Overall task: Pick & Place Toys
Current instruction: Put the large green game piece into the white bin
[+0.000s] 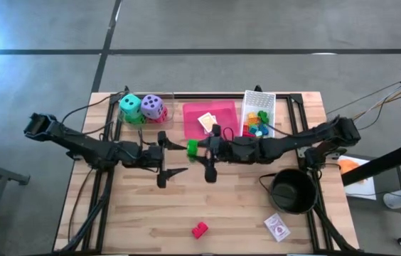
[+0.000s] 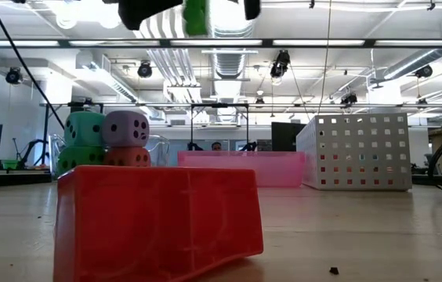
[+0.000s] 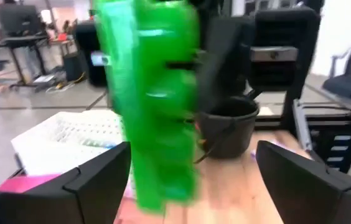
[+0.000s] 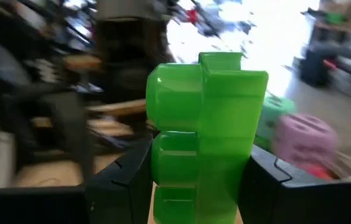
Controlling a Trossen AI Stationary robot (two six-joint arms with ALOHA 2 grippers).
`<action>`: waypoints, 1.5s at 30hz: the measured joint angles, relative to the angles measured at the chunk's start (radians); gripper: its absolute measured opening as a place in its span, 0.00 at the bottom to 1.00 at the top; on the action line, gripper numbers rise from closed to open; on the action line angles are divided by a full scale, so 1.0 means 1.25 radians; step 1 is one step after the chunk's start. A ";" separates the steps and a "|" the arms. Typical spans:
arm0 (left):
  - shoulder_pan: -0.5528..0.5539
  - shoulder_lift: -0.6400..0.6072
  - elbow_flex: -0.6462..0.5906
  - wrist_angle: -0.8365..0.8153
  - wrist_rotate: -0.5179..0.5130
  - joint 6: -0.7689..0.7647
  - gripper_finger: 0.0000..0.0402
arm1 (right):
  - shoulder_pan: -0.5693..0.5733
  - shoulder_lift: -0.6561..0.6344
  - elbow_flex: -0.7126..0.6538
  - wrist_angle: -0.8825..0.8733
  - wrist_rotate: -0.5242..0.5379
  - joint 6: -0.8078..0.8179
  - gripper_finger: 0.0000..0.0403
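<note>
My right gripper (image 1: 200, 149) is shut on a green plastic brick (image 1: 193, 147), held well above the table's middle; the brick fills the right wrist view (image 4: 203, 137). My left gripper (image 1: 181, 158) faces it, open wide. Its two fingers stand on either side of the brick (image 3: 157, 106), with a clear gap on one side. Teal (image 1: 131, 106) and purple (image 1: 153, 107) soft dice sit on top of two more dice at the far left. A red brick (image 1: 199, 230) and a card pack (image 1: 277, 227) lie near the front edge. My right gripper pinches the green brick's lower part (image 4: 163, 180) between its two fingers, one on each opposite side. The fingers come level from the table's right. The brick stands on end in the hold, lifted clear of the table.
A pink tray (image 1: 218, 128) holding a card pack (image 1: 207, 122) and a white mesh basket (image 1: 260, 98) with several bricks stand at the far middle. A black round pot (image 1: 293, 190) stands at the right front. The red brick looms close in the low view (image 2: 158, 223).
</note>
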 joint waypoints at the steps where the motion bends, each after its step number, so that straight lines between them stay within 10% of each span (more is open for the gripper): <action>1: 0.000 -0.009 0.000 -0.020 -0.015 -0.005 0.87 | -0.001 -0.009 0.015 -0.052 0.025 0.002 0.40; 7: 0.001 -0.080 0.000 -0.205 -0.083 -0.070 0.89 | -0.030 -0.056 0.146 -0.474 0.157 0.121 0.40; 20: 0.001 -0.201 0.000 -0.420 -0.101 -0.210 0.90 | -0.203 -0.081 0.338 -1.297 0.115 0.482 0.40; 45: 0.002 -0.202 -0.002 -0.434 -0.101 -0.211 0.90 | -0.548 -0.079 0.101 -1.200 -0.123 0.514 0.40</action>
